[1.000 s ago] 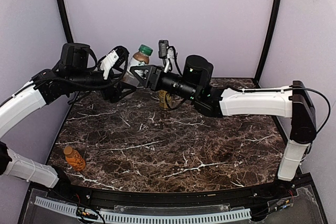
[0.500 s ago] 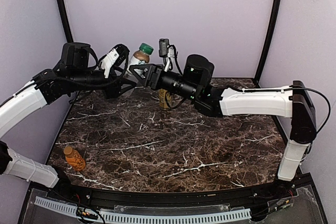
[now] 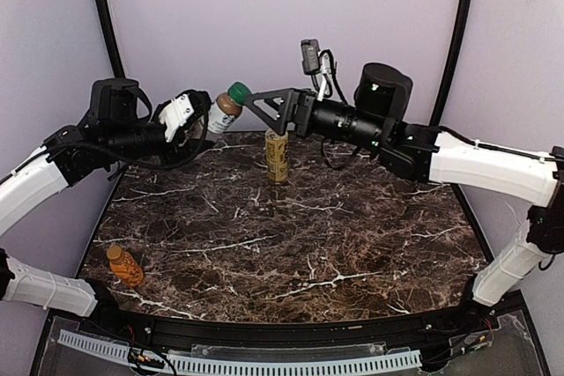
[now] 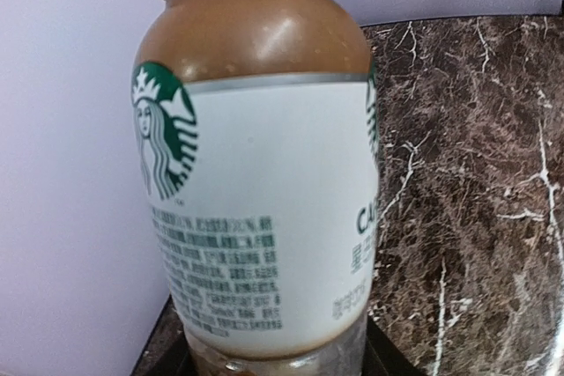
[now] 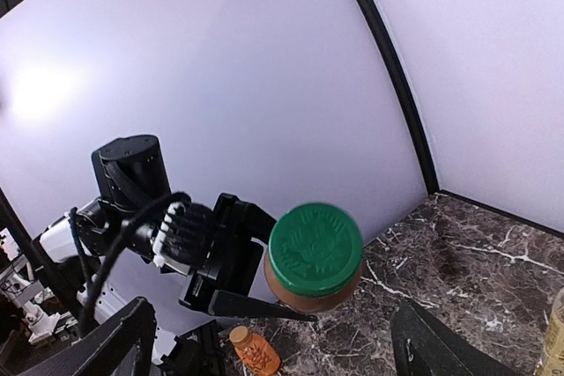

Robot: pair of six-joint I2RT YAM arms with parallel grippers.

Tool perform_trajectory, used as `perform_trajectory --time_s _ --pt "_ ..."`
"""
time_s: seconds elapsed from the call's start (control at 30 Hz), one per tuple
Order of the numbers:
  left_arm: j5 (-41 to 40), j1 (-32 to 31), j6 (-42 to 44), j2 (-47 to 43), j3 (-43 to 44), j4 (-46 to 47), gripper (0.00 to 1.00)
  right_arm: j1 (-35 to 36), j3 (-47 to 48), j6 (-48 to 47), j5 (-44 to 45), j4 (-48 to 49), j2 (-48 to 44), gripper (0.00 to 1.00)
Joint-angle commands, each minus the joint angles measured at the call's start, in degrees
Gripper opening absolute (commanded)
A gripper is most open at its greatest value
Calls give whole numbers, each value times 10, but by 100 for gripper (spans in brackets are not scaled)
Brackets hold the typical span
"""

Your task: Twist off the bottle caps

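My left gripper (image 3: 210,122) is shut on the short brownish white-labelled bottle (image 3: 220,114) and holds it tilted in the air at the back left. Its green cap (image 3: 238,92) sits on the neck. In the left wrist view that bottle (image 4: 264,173) fills the frame. My right gripper (image 3: 263,112) stands open just right of the cap, apart from it. In the right wrist view the cap (image 5: 315,248) faces the camera between the spread fingers (image 5: 115,341). The taller yellow-labelled bottle (image 3: 278,156) stands upright below the right gripper. The bumpy orange bottle (image 3: 125,266) stands at the front left.
The dark marble tabletop (image 3: 335,235) is bounded by purple walls and black corner posts (image 3: 454,41). A black rail (image 3: 282,332) runs along the near edge.
My right gripper has opened and drawn back to the right and up, off the green cap. The left arm has tilted the bottle a little more.
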Motion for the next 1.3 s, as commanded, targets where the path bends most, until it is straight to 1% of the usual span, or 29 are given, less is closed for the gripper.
perform_trajectory --time_s 0.0,0.03,0.1,0.13,0.17,0.2,0.23,0.27,0.33,0.47,0.6,0.77,0.83,0.87,0.9,1.03,1.17,1.27 --pt "-85 -9 192 -41 -39 56 35 -5 36 11 65 -193 -50 91" --pt "-120 -11 214 -46 -52 79 35 -6 45 19 76 -226 -52 91" --pt "-156 -18 277 -54 -73 116 34 -7 61 35 80 -262 -49 90" --pt "-165 -27 327 -57 -80 128 34 -6 69 43 74 -269 -46 89" --pt "-186 -34 353 -63 -99 157 34 -6 78 51 62 -272 -38 89" --pt "-196 -50 407 -68 -109 174 34 -7 93 57 49 -279 -23 88" --pt "-217 -57 431 -71 -129 206 34 -7 109 61 37 -288 -10 87" --pt "-226 -72 474 -73 -138 223 34 -6 127 64 29 -298 2 85" --pt "-254 -89 509 -72 -154 255 34 -6 151 71 19 -311 22 82" --pt "-291 -99 510 -71 -152 257 33 -6 156 83 7 -310 37 79" --pt "-301 -100 518 -73 -163 256 33 -7 154 97 -20 -301 47 76" --pt "-301 -100 520 -70 -167 256 32 -7 123 112 -32 -272 45 74" --pt "-301 -100 519 -69 -168 256 32 -6 115 115 -38 -259 45 68" --pt "-300 -100 518 -69 -169 256 32 -6 115 116 -39 -257 47 63" --pt "-300 -100 518 -69 -169 256 32 -6 116 116 -40 -256 49 61" --pt "-301 -100 514 -68 -169 256 32 -7 116 113 -38 -255 54 61" --pt "-300 -100 512 -69 -170 255 32 -9 113 113 -41 -250 58 57" --pt "-299 -100 508 -69 -170 257 32 -14 109 119 -43 -250 61 63"
